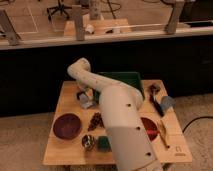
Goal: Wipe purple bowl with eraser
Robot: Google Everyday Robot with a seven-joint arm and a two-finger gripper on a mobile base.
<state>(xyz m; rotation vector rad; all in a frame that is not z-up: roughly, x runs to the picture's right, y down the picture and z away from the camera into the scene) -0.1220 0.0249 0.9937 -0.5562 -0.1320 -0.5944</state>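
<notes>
The purple bowl sits on the wooden table at the front left, dark maroon and empty. My white arm rises from the bottom of the view and bends down over the table's left middle. My gripper is low over the table, up and to the right of the bowl and apart from it. A small grey-white block, possibly the eraser, lies at its tip. I cannot tell whether it is held.
A green bin stands at the back centre. A brown clump, a metal cup and a green sponge lie near the front. A brush, a blue-grey item, a red bowl and yellow utensils lie at the right.
</notes>
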